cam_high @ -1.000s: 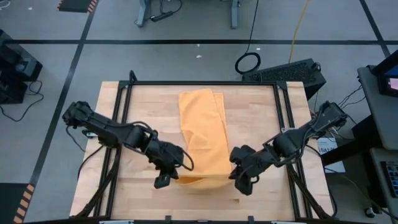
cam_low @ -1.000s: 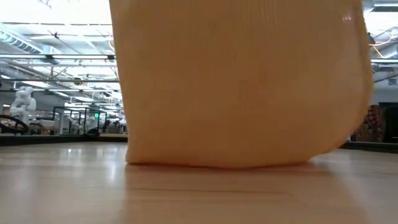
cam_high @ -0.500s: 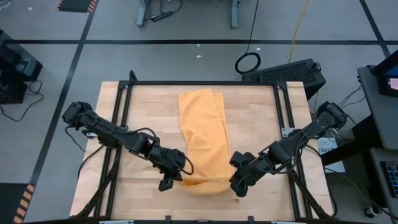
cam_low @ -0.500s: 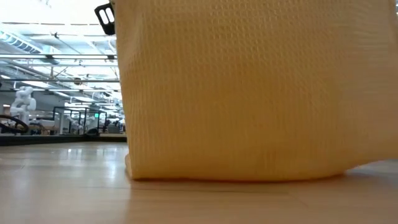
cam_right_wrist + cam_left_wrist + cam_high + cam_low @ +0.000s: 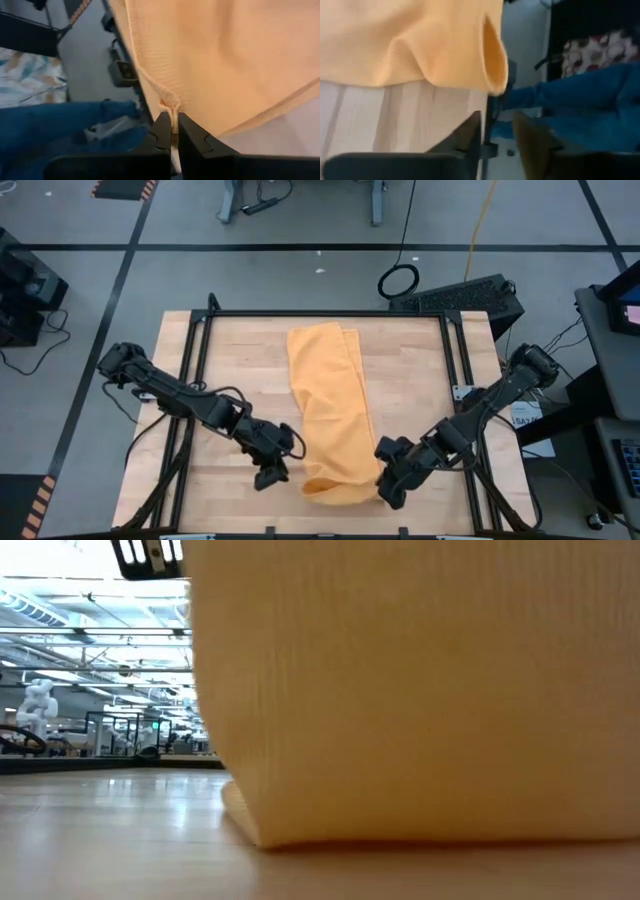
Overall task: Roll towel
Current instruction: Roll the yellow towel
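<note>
The orange-yellow towel (image 5: 328, 400) lies as a long strip down the middle of the wooden table (image 5: 420, 380), from the far side to the near edge. Its near end bulges up in a rounded fold (image 5: 420, 690), and the fold's underside rests on the table. My left gripper (image 5: 272, 478) stands open just left of that near end, with nothing between its fingers (image 5: 497, 117); the towel (image 5: 395, 40) lies ahead of it. My right gripper (image 5: 385, 495) is shut on the near right corner of the towel (image 5: 225, 50). My right gripper pinches the towel's hemmed edge (image 5: 172, 106) at its near right corner between the two fingers. The fingers slant down from the table's right side. The held corner is raised, and the cloth sags from it to the fold lying on the table.
Black frame rails (image 5: 200, 380) run along the table's left, right and far sides. A black box and a cable coil (image 5: 398, 280) sit beyond the far edge. A person's blue trouser leg (image 5: 580, 100) shows beyond the table's near edge.
Both grippers have sunk and gone toward the table's near edge, drawing the towel's near end with them while its far end stayed put. My left gripper has let go of the near left corner, which now lies apart from it. The raised fold has dropped lower.
</note>
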